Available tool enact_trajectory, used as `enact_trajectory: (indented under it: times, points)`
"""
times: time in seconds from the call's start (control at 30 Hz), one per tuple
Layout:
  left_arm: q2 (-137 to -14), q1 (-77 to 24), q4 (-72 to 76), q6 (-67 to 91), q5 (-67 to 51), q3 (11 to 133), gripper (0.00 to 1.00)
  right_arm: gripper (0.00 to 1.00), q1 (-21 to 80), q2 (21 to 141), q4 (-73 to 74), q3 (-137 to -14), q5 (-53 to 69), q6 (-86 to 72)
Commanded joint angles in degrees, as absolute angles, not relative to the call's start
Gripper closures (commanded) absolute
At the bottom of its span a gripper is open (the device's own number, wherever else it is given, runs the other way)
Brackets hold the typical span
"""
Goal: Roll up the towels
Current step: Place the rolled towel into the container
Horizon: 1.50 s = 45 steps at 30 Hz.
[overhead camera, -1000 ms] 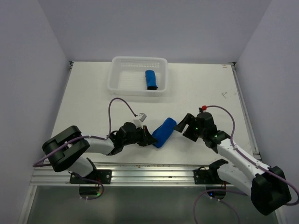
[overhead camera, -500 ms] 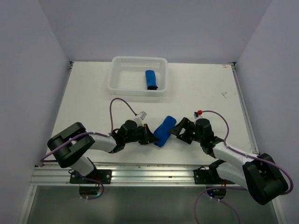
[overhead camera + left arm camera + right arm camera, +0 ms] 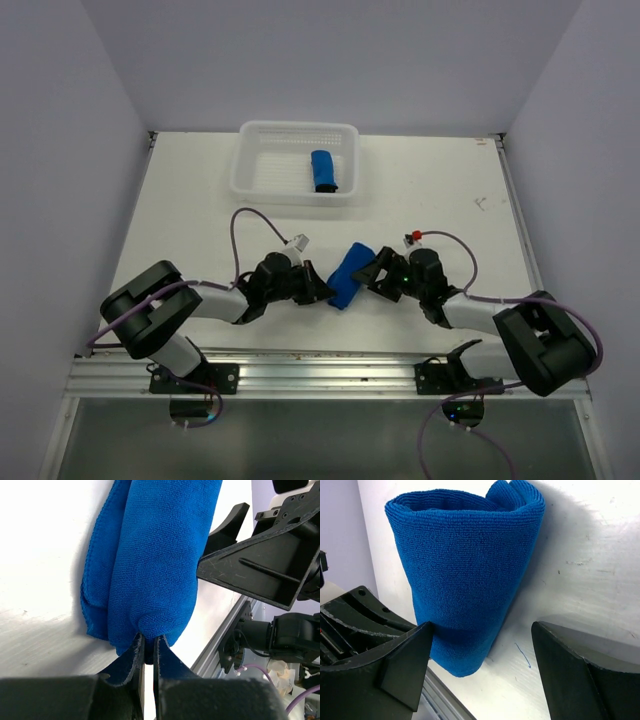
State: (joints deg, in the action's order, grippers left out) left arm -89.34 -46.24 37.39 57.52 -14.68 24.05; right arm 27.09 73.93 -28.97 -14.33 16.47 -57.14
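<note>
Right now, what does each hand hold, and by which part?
Left hand pinches the rolled towel by the end nearest it. Right hand is open, holding nothing.

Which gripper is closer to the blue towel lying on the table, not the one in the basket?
Left. The left gripper is shut on one end of the towel. The right gripper is open, with its fingers on either side of the other end; contact is unclear.

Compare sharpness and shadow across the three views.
Top external: even light, faint shadows. Left wrist: rolled towel crisply textured, left tool dark, soft-edged. Right wrist: same towel casts a soft shadow on the table; right tool dark, little detail.
</note>
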Motion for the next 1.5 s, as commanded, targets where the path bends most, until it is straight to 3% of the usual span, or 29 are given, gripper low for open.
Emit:
enact_trajectory:
  times: [0.0, 0.7, 1.1, 1.47]
  points:
    - [-88.77, -44.65, 34.98, 57.74, -13.10, 24.87, 1.00, 0.17, 27.86, 76.80, -34.01, -16.52, 17.05, -57.39]
    - [-91.67, -40.08, 36.04, 57.83, -17.14, 24.17, 1.00, 0.24, 29.70, 87.01, -33.14, -27.68, 14.59, -51.24]
    - [-92.72, -37.79, 35.86, 56.69, -18.46, 23.99, 1.00, 0.13, 31.55, 91.49, -30.41, -31.81, 14.77, -45.88]
    - [-92.64, -36.12, 34.98, 55.55, -19.07, 24.52, 1.00, 0.18, 32.87, 96.85, -32.25, -34.45, 14.94, -44.91]
